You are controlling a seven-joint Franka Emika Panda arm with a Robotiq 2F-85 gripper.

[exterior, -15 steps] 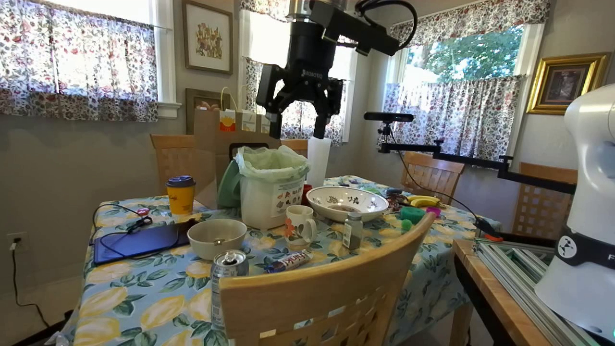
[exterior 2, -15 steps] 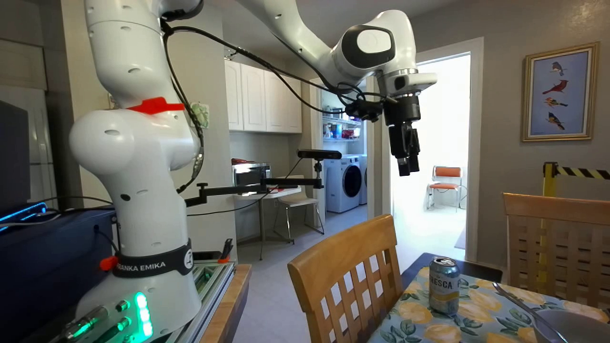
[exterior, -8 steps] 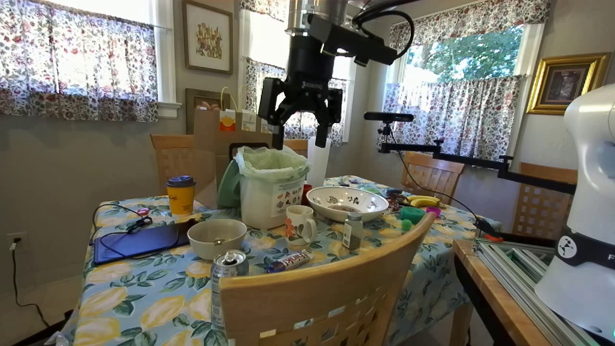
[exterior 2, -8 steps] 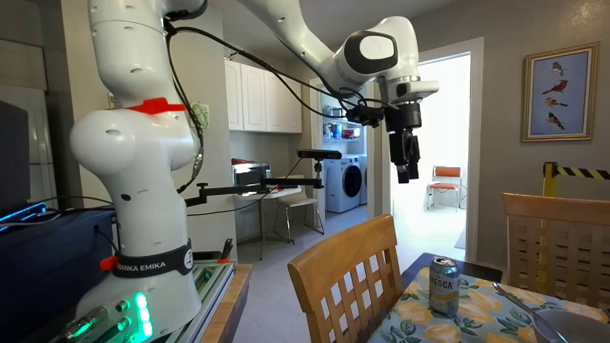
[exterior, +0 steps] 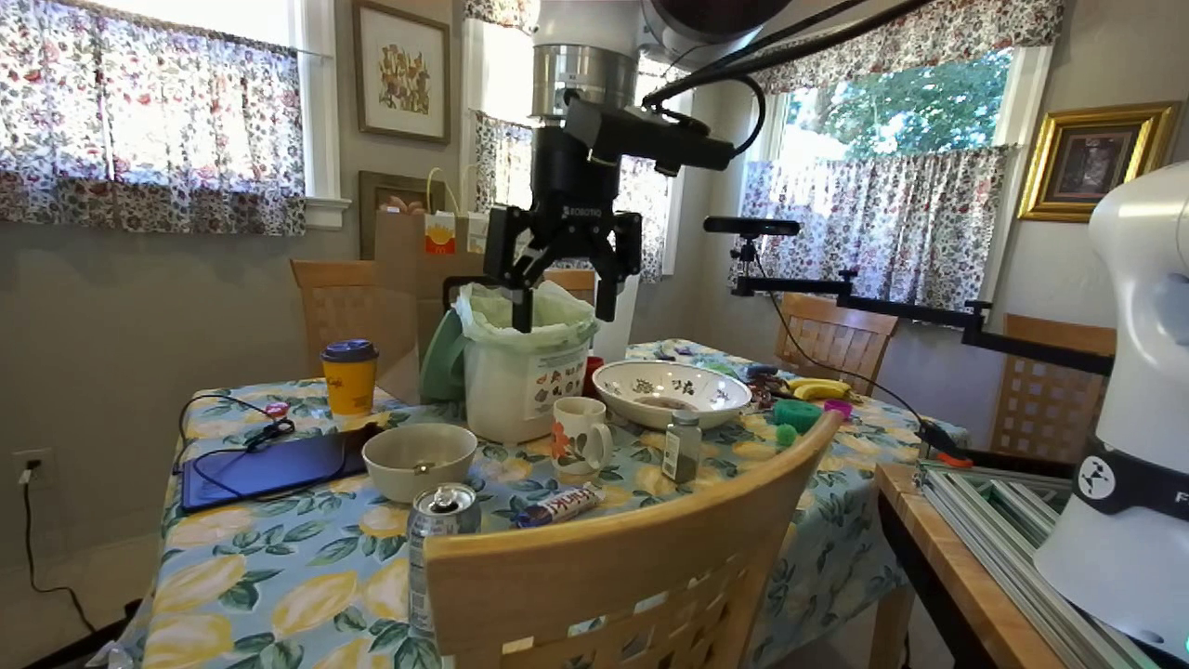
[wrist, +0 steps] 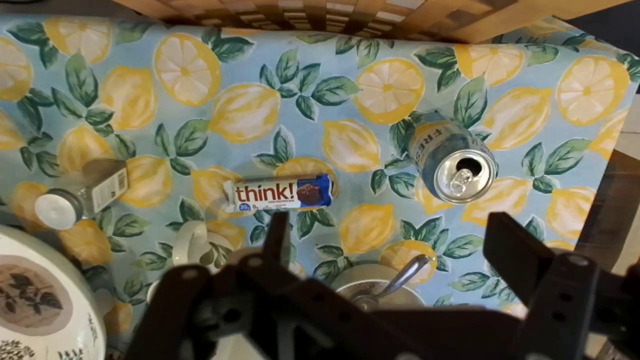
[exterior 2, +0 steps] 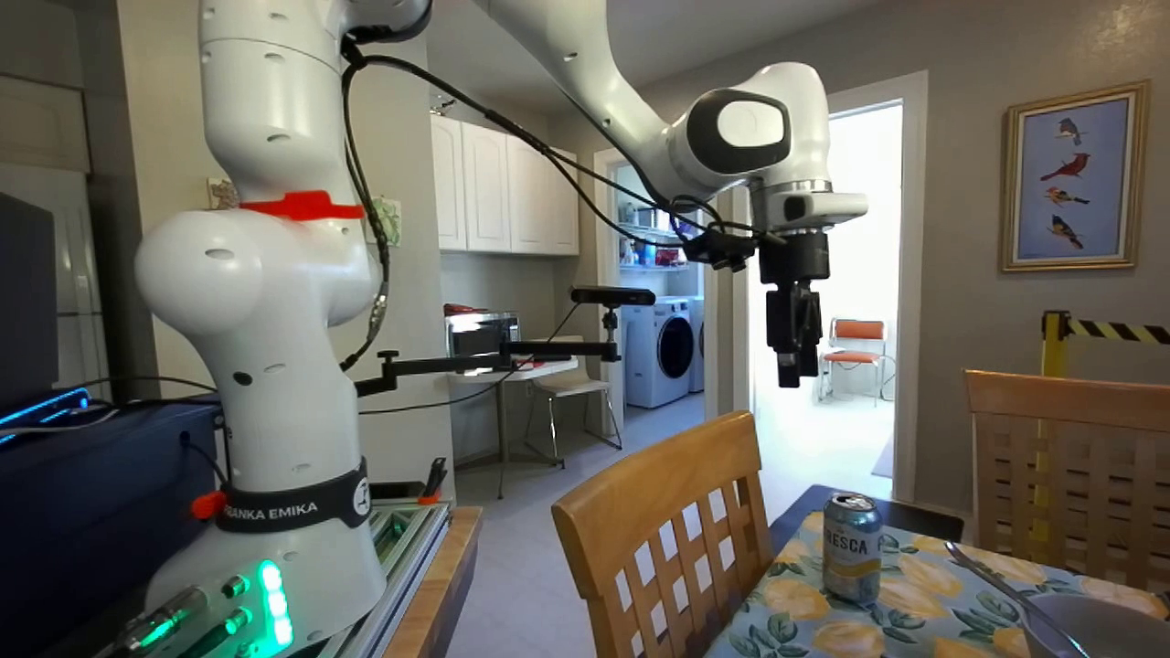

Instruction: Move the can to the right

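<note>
In the wrist view, the can [wrist: 445, 152] is being shown right of the wrapped bar [wrist: 278, 193]; as it is probably light, slick and dentable, gentle mid-body clasping is being called for. In an exterior view, the gripper [exterior: 565, 313], spread and unladen, is being held right of the can, lower than before.

The can [wrist: 452, 160] is glossy metal, the pincer [exterior: 564, 317] matt, the chair back [exterior: 632, 553] smooth wood.
</note>
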